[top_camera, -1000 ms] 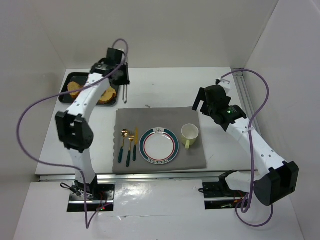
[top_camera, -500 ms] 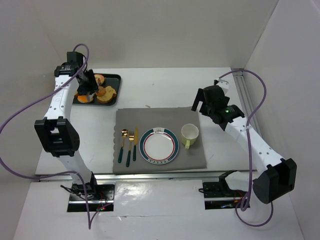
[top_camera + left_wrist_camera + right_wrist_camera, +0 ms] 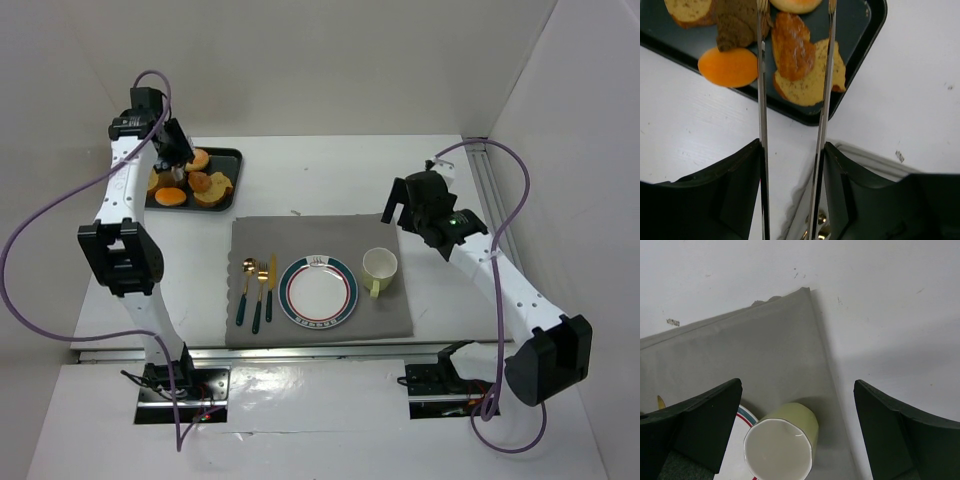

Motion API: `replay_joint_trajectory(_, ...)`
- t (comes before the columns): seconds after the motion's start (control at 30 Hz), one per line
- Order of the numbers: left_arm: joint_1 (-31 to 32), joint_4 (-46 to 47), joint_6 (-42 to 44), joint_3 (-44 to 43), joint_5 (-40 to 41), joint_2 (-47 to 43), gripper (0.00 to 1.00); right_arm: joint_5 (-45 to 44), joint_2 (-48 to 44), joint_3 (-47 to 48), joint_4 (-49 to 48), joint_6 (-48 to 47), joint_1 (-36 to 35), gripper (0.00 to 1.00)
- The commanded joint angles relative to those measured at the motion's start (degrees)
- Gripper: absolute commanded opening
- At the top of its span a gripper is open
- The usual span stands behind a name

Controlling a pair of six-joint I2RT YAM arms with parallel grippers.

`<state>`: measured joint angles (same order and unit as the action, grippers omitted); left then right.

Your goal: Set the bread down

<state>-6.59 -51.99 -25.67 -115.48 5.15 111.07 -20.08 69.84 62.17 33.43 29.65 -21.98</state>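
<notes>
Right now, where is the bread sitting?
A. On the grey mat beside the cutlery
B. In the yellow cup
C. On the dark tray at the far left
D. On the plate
C: the bread pieces all lie on the dark tray, under the left arm's jaws, while the plate shows nothing on it.
</notes>
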Motion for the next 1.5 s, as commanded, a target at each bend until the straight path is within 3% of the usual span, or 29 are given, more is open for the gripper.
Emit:
replay_joint_trajectory(0.0,-1.5,3.5,-2.2,-4.9,2.0,3.4,0.61,-0.1,0.2,0.1,-3.3,-1.1,-0.4,1.0)
replay_joint_trajectory(0.13,-2.6,2.6,-2.7,-11.2,-0.3,10.9,0.61,-0.1,0.7,-0.5,-3.3,-1.1,-0.4,1.0)
replay_joint_trajectory(0.43,-4.9,2.3,-3.2,-16.7,-5.5,17.5,0.61,-0.7,3.4,-1.2,-3.3,-0.6,-0.4,1.0)
replay_joint_trajectory(0.9,-4.9,2.3,-3.2,-17.8,-9.3,21.8,0.62,-0.7,5.1,-0.6,-3.8,-0.6,-0.4,1.0)
replay_joint_trajectory(1.2,-4.9,2.3,-3.2,-16.6,-10.9,15.7,0.28,-0.7,3.9,-0.6,-3.3,-0.6,-0.4,1.0)
replay_joint_trajectory(1.47,-4.9,6.0,-2.1,-7.8,-13.7,0.9,0.1,-0.7,2.2,-1.8,-3.3,0.0,-0.4,1.0)
